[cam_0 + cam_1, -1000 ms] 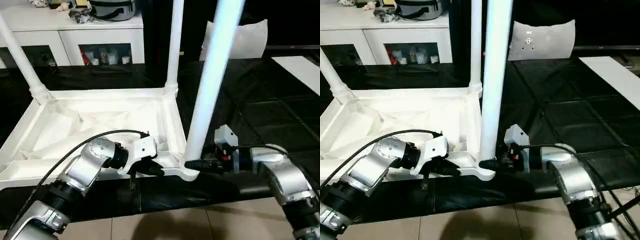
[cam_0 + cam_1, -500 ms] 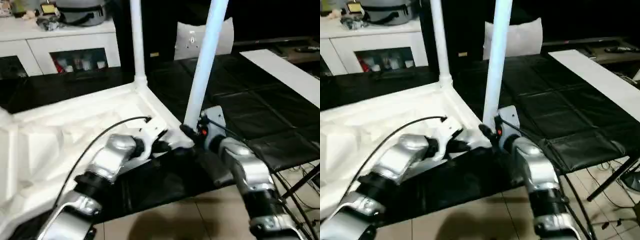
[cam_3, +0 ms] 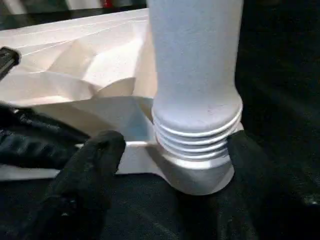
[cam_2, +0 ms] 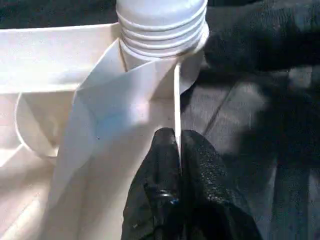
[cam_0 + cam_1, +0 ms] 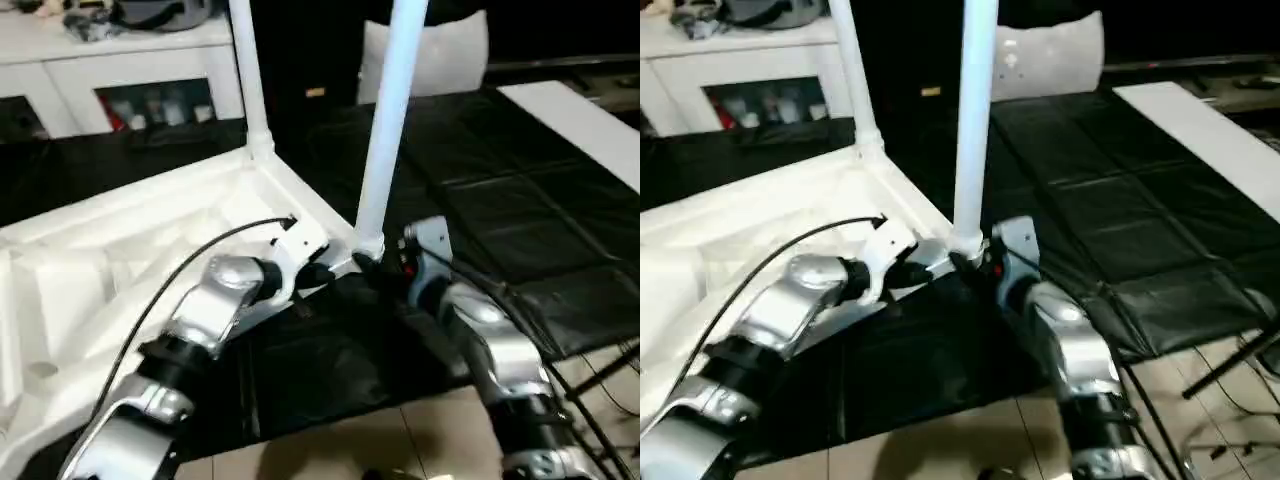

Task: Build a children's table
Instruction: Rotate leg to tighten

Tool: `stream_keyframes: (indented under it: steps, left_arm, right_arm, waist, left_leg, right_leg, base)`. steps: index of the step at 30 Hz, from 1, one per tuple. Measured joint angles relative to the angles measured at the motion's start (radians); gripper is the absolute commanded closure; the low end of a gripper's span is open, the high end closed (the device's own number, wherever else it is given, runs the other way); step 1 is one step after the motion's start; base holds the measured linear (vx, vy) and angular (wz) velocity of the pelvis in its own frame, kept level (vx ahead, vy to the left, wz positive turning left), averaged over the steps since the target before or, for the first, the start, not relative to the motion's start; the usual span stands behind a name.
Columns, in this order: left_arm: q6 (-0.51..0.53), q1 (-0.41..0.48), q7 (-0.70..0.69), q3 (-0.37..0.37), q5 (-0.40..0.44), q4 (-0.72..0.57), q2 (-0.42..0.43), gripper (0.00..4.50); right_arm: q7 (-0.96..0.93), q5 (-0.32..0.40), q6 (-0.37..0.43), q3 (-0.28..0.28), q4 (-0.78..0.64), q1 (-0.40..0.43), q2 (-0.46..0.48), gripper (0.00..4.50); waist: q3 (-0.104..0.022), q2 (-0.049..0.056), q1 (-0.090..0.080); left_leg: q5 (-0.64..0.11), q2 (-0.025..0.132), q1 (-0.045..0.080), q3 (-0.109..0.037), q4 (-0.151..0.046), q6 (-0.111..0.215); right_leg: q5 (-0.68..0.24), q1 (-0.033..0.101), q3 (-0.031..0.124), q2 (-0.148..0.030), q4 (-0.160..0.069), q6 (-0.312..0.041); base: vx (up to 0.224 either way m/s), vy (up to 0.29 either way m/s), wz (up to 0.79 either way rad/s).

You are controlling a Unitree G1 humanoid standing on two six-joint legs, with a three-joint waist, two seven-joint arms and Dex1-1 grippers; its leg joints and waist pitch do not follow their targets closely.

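Table point(image 5: 120, 250) rim pinched by left end effector point(image 4: 178, 150).

one tabletop point(image 5: 120, 250), two legs point(image 5: 385, 130) standing, two hands point(image 5: 318, 272).

The table top point(image 5: 120, 250) is white, its underside ribbed in folded ridges, at centre left of the head view. Two white legs point(image 5: 385, 130) rise toward the top edge, the nearer tinted pale blue, its base ringed with grooves. The mat point(image 5: 520, 200) at right is black, quilted in squares. Silver forearms point(image 5: 215, 305) end in black fingers point(image 3: 85, 170). The cabinet point(image 5: 120, 70) at upper left is white.
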Motion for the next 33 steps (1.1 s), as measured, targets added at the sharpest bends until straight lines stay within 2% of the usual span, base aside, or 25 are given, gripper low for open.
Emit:
stream_keyframes:
  steps: [2,4,6,9,14,16,20,23,29,30,33]
  left_arm:
    - [-0.031,0.02,-0.038,-0.009,-0.001,-0.019,0.034,4.5]
    - [-0.089,0.058,-0.119,-0.032,-0.019,-0.048,0.081,4.5]
    - [-0.134,0.085,-0.193,-0.045,-0.038,-0.063,0.123,4.5]
    - [-0.151,0.091,-0.246,-0.054,-0.036,-0.065,0.161,4.5]
    - [-0.192,0.108,-0.337,-0.078,-0.04,-0.094,0.198,4.5]
    - [-0.214,0.117,-0.38,-0.089,-0.047,-0.105,0.218,4.5]
    - [-0.25,0.116,-0.415,-0.105,-0.048,-0.106,0.229,4.5]
    - [-0.273,0.116,-0.434,-0.115,-0.049,-0.106,0.23,4.5]
    - [-0.276,0.116,-0.437,-0.116,-0.048,-0.107,0.23,4.5]
    - [-0.276,0.116,-0.437,-0.117,-0.048,-0.107,0.23,4.5]
    - [-0.276,0.116,-0.444,-0.117,-0.048,-0.109,0.232,4.5]
  right_arm:
    - [0.072,0.01,-0.018,0.015,-0.011,0.011,-0.058,0.47]
    - [0.205,0.025,-0.049,0.033,-0.026,0.02,-0.149,0.41]
    - [0.307,0.035,-0.067,0.024,-0.026,0.021,-0.23,0.21]
    - [0.38,0.048,-0.077,0.02,-0.026,0.012,-0.251,0.09]
    - [0.517,0.07,-0.084,0.061,-0.026,0.004,-0.315,0.09]
    - [0.566,0.069,-0.114,0.08,-0.025,0.001,-0.351,0.09]
    - [0.637,0.059,-0.139,0.123,-0.022,-0.004,-0.366,0.09]
    - [0.667,0.048,-0.165,0.137,-0.009,-0.006,-0.367,0.09]
    - [0.694,0.048,-0.176,0.161,-0.005,-0.006,-0.368,0.09]
    - [0.695,0.048,-0.177,0.165,-0.001,-0.006,-0.366,0.34]
    - [0.698,0.049,-0.185,0.165,0.022,-0.011,-0.36,0.42]
  waist:
    - [0.0,0.0,0.007]
    - [0.0,0.0,0.017]
    - [0.0,-0.001,0.031]
    - [0.001,-0.001,0.037]
    - [0.001,-0.002,0.04]
    - [0.0,-0.004,0.044]
    - [-0.001,-0.004,0.057]
    - [-0.001,-0.005,0.064]
    - [-0.001,-0.009,0.064]
    - [-0.001,-0.009,0.064]
    - [-0.001,-0.009,0.063]
  left_leg:
    - [0.0,0.0,0.003,0.001,0.0,0.0]
    - [0.001,0.001,0.006,0.002,0.0,-0.001]
    - [0.0,0.001,0.01,0.003,0.0,-0.003]
    - [-0.002,0.0,0.021,0.004,0.0,-0.007]
    - [-0.002,0.0,0.021,0.004,0.001,-0.008]
    - [-0.002,-0.001,0.021,0.004,0.001,-0.008]
    - [-0.002,-0.001,0.021,0.006,0.001,-0.008]
    - [-0.002,-0.002,0.022,0.014,0.0,-0.007]
    - [-0.001,-0.001,0.023,0.019,-0.001,-0.005]
    - [-0.001,-0.001,0.023,0.019,-0.001,-0.006]
    - [-0.002,-0.001,0.023,0.02,-0.001,-0.007]
  right_leg:
    - [0.0,0.002,0.0,0.001,0.0,0.0]
    - [-0.002,0.004,0.002,0.001,0.0,0.005]
    - [-0.002,0.008,0.003,0.001,0.0,0.005]
    - [-0.002,0.018,0.003,0.001,-0.001,0.005]
    - [-0.001,0.023,0.003,0.0,-0.007,0.007]
    - [0.0,0.023,0.006,0.0,-0.007,0.009]
    - [0.0,0.022,0.012,0.001,-0.004,0.01]
    - [-0.001,0.019,0.024,0.002,-0.001,0.013]
    - [-0.001,0.018,0.028,0.002,-0.001,0.013]
    - [-0.001,0.018,0.028,0.002,-0.001,0.013]
    - [-0.001,0.018,0.028,0.002,-0.001,0.013]
  base:
    - [0.0,0.0,0.0]
    - [0.0,0.0,0.0]
    - [0.0,0.0,0.0]
    - [0.0,0.0,0.0]
    - [0.0,0.0,0.0]
    - [0.0,0.0,0.0]
    - [0.0,0.0,0.0]
    - [0.0,0.0,0.0]
    - [0.0,0.0,0.0]
    - [0.0,0.0,0.0]
    - [0.0,0.0,0.0]
